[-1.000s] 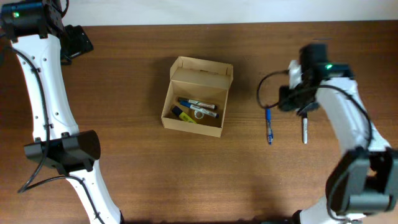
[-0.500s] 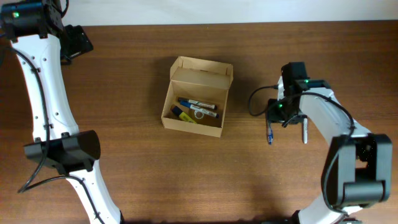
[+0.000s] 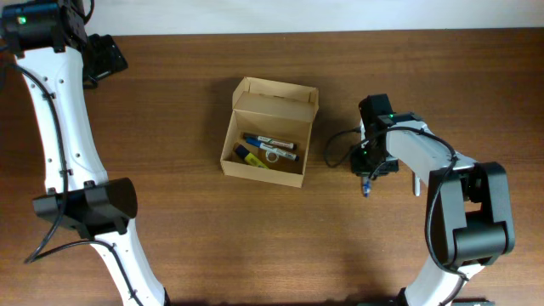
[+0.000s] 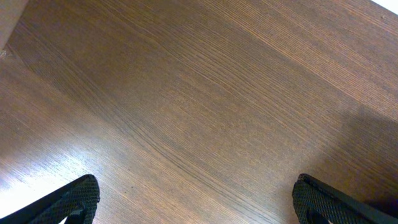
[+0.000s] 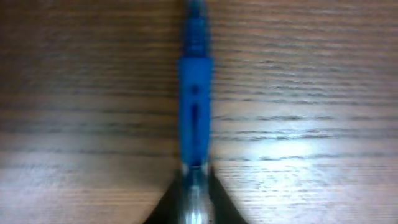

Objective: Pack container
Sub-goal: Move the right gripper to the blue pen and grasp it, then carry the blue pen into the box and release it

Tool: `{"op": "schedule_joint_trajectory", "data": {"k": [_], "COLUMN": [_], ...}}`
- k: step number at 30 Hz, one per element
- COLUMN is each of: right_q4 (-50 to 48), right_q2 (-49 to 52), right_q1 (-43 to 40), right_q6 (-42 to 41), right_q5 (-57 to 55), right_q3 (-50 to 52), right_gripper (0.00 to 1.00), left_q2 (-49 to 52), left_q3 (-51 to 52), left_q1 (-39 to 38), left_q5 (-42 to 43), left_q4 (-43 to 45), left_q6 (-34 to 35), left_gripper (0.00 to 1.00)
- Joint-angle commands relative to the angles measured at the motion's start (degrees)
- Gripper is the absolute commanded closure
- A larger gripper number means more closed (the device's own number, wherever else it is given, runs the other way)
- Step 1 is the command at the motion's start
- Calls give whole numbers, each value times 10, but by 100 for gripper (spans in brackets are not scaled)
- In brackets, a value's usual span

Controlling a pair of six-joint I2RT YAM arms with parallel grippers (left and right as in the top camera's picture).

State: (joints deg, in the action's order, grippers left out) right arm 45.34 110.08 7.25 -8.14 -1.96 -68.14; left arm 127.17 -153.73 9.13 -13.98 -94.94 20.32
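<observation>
The container is a tan cardboard box, its flap lid open toward the back, with several markers lying inside. My right gripper is low on the table to the right of the box. In the right wrist view it is shut on a blue pen, which still lies on the wood. The pen's lower end shows in the overhead view. My left gripper is far away at the back left corner. It is open and empty over bare wood.
A second pen with a dark and white body lies on the table to the right of the blue one, partly under the right arm. The table's back edge meets a white wall at the top.
My right gripper moved left and down from between the two pens onto the blue pen and closed on it. The left arm has not moved.
</observation>
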Motion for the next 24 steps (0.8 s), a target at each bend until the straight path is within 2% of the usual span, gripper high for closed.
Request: {"op": "schedule_joint_trajectory", "data": {"k": [1, 6, 9, 14, 18, 20, 24], "right_q4": [-3, -6, 6, 88, 167, 185, 190], "right_q2": [33, 30, 8, -28, -29, -29, -29], "right_q1": [2, 2, 2, 10, 41, 69, 144], "right_q6": [-5, 3, 39, 98, 114, 153, 289], "right_q5": [-13, 6, 48, 108, 121, 121, 116], "right_q3": [5, -7, -57, -242, -404, -456, -498], "right_gripper": [96, 96, 96, 96, 96, 96, 96], "left_q2": [-11, -11, -11, -11, -11, -11, -11], "left_q3": [2, 2, 2, 2, 2, 2, 2], "left_q1": [2, 2, 2, 2, 2, 2, 2], "left_q5": [-2, -2, -2, -2, -2, -2, -2], "left_q4": [-1, -1, -1, -1, -1, -1, -1], "left_q6": [-7, -7, -7, -7, -7, -7, -7], "left_gripper": [0, 0, 0, 0, 0, 0, 0]}}
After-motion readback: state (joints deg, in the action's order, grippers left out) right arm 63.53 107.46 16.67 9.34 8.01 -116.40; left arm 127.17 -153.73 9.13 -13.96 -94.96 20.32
